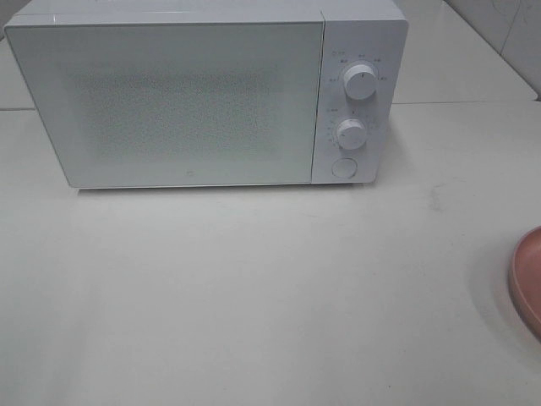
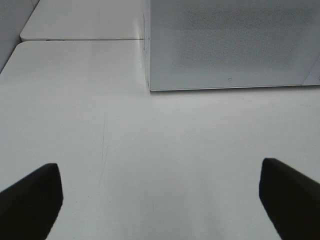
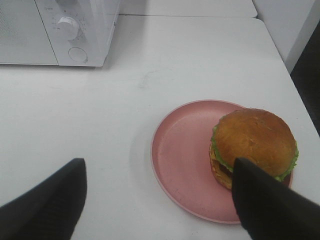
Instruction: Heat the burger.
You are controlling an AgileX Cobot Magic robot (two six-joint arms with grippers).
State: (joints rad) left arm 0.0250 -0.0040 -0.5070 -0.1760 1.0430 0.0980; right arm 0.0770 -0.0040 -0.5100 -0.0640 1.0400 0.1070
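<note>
1. Overhead, only the pink plate rim shows, at 4 o'clock from the closed microwave; no burger, no arms in that view.
2. Right wrist view alone shows the burger, on the plate's right-hand side; right gripper jaws wide, empty.
3. Left gripper jaws wide, empty, over bare table facing the microwave door.

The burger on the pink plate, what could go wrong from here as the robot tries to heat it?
1. The burger sits off-centre near the plate rim; a clumsy approach could push it off or tip its layers apart.
2. The microwave door is shut, so it must be opened first; a hard pull might drag the whole oven across the table.
3. The right gripper is open with one of its fingers close over the bun, and might dent it.
</note>
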